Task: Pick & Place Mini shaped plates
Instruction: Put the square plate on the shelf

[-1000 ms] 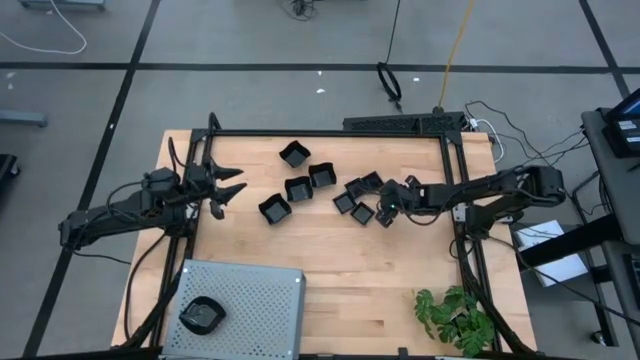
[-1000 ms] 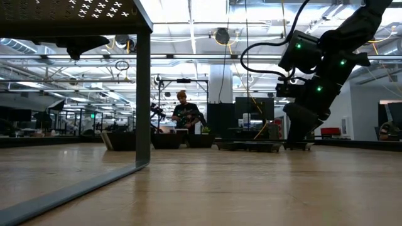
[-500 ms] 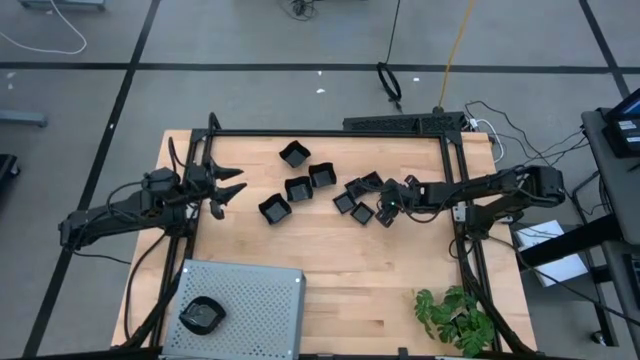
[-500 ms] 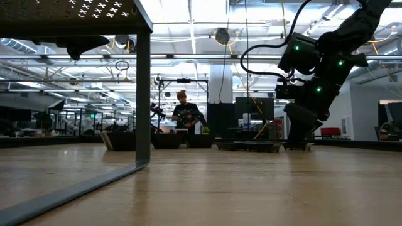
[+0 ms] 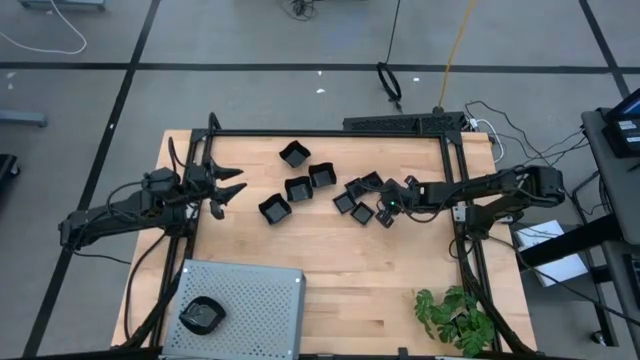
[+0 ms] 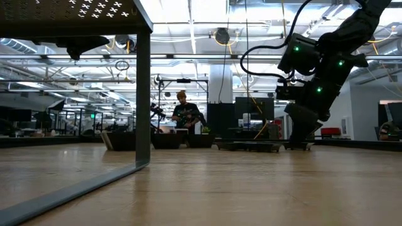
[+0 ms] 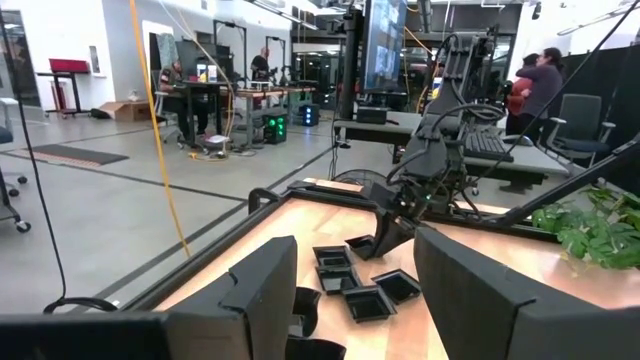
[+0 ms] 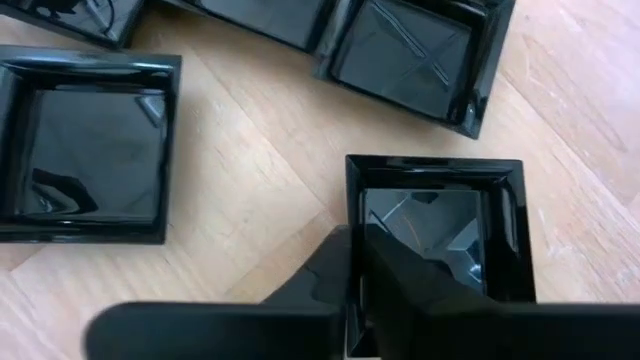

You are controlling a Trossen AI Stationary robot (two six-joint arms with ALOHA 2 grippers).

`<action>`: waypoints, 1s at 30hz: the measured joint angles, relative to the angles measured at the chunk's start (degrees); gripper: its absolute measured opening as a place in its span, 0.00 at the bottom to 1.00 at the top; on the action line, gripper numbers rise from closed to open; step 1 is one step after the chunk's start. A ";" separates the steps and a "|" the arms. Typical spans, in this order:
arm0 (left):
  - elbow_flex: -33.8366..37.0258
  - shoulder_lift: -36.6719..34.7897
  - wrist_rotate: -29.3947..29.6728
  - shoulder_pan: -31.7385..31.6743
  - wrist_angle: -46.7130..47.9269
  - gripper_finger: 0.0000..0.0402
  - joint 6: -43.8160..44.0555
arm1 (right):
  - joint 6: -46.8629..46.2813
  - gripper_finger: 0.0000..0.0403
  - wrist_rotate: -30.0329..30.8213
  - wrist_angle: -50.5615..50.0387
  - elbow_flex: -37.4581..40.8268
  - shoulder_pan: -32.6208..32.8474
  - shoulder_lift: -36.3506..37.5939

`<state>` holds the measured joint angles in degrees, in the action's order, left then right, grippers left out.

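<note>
The pick step was judged to be in hand: in the right wrist view one finger of the right tool [image 5: 388, 207] was seen set inside a square black plate [image 8: 440, 235], with the plate's near wall taken between the two fingers, so the tool was judged to be clamped on that wall, though full closure could not be confirmed. That plate lay flat on the tabletop [image 5: 330, 260] at the right end of the cluster of mini shaped plates [image 5: 325, 185]. Just beside it, two more square plates [image 8: 85, 150] were seen, one to the side and another [image 8: 415, 55] beyond, apart from it but near. A straight lift was judged to be called for next, so that the neighbours would not be dragged, followed by a carry across the tabletop to the grey perforated tray [image 5: 245, 310] at the near left corner, where one dark plate [image 5: 203, 314] already rested. Farther off, the left tool [image 5: 228, 185] hovered with its fingers spread apart at the left edge, near the cluster. The path to the tray looked open in the high view. A potted plant at the near right corner of the tabletop and people in the room [image 7: 535, 85] beyond were seen.
</note>
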<state>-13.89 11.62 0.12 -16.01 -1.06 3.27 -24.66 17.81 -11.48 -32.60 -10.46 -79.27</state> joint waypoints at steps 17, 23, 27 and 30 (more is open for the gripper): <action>-0.01 -0.01 0.00 0.00 -0.02 0.52 0.00 | 0.77 0.00 -2.07 1.98 0.00 0.05 5.61; -0.01 -0.02 0.00 0.00 -0.07 0.52 0.00 | 5.81 0.00 -6.86 11.05 0.04 2.20 13.10; -0.02 -0.02 0.00 0.00 -0.04 0.52 0.00 | 11.50 0.00 -12.74 24.83 0.04 6.47 15.16; -0.02 -0.02 0.00 0.02 -0.04 0.52 0.00 | 15.08 0.00 -15.85 34.44 0.04 10.34 15.10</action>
<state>-13.91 11.60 0.12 -15.99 -1.10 3.26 -9.58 1.95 22.96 -32.56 -0.13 -64.16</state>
